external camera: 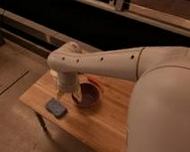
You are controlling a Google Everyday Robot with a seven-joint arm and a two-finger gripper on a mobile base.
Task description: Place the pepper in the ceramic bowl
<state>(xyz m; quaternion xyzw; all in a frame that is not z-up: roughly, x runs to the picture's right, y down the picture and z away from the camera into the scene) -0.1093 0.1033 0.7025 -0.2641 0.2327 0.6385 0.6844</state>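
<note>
The ceramic bowl [88, 97] is a round dark reddish-brown vessel on the wooden table [109, 124], just right of my wrist. A slim red-orange pepper [94, 82] lies at the bowl's far rim; whether it touches the rim I cannot tell. My gripper [63, 94] points down at the bowl's left side, well above the table, largely hidden under the pale wrist housing. I see nothing clearly held in it.
A dark stubby block [56, 108] lies near the table's front left corner. My big white arm [157, 91] covers the right side of the view. A dark shelf or rail [37, 30] runs behind the table, with bare floor [7, 83] to the left.
</note>
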